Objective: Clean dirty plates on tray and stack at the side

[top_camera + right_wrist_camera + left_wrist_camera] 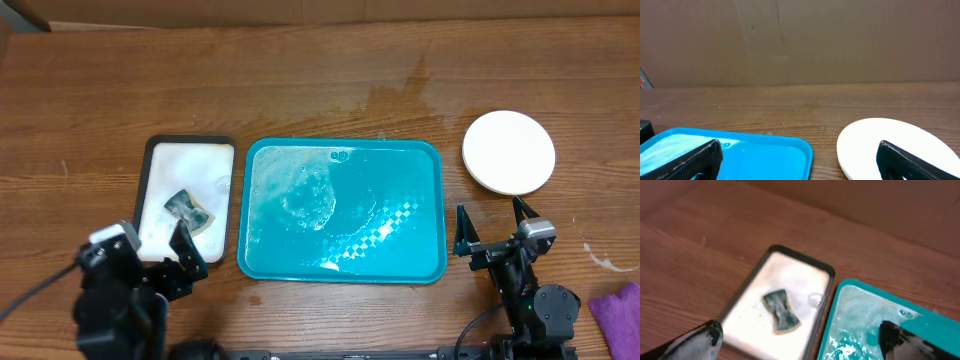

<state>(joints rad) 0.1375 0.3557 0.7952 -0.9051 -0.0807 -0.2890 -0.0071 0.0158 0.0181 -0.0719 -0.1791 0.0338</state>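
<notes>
The teal tray (420, 262) lies mid-table, wet with suds and with no plates on it; it also shows in the left wrist view (850, 292) and the right wrist view (790, 150). A stack of plates with a white one on top (508, 151) sits on the wood right of the tray, also in the right wrist view (875, 142). The yellow-green plate is not visible. My left gripper (178, 252) is open and empty near the white tray's front edge. My right gripper (492, 222) is open and empty, in front of the plate stack.
A white tray with black rim (158, 190) left of the teal tray holds a dark sponge (190, 208). A purple cloth (620, 310) lies at the front right corner. A wet patch (400, 95) marks the wood behind the teal tray.
</notes>
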